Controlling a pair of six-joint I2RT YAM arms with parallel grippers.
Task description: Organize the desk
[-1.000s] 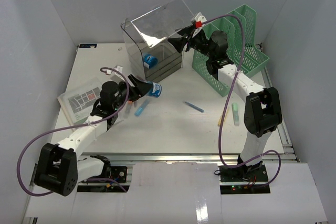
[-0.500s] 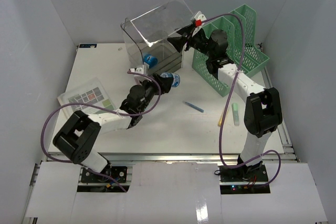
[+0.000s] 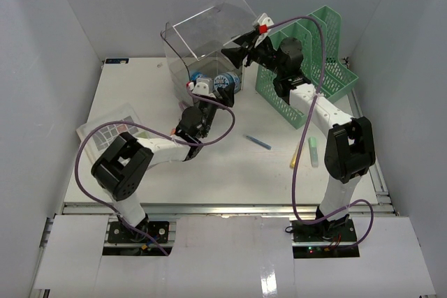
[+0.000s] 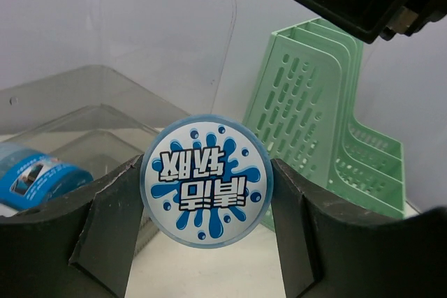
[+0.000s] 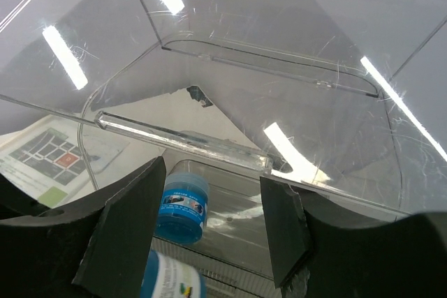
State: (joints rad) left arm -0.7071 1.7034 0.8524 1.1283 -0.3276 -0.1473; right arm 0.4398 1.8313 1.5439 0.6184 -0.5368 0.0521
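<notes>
The white desk (image 3: 133, 88) holds a clear smoky plastic drawer box (image 3: 183, 61). Its lid (image 3: 216, 29) is tilted up and rests across my right gripper (image 3: 241, 50), whose fingers are spread beneath the lid's edge (image 5: 185, 143). My left gripper (image 3: 222, 87) is shut on a blue jar (image 3: 228, 82) at the box's open front. The jar's splash-printed cap (image 4: 206, 181) sits between the fingers (image 4: 112, 228). A second blue jar (image 3: 199, 78) lies inside the box, and it also shows in the left wrist view (image 4: 35, 181) and the right wrist view (image 5: 181, 200).
A green mesh file rack (image 3: 328, 68) stands right of the box, close behind the right arm. A blue pen (image 3: 258, 142), a yellow marker (image 3: 294, 158) and a green highlighter (image 3: 313, 150) lie on the desk's right half. A printed booklet (image 3: 108, 130) lies at the left.
My left arm has carried the blue jar from the desk's left-middle toward the back, up to the box's open front. The right gripper still props the lid.
</notes>
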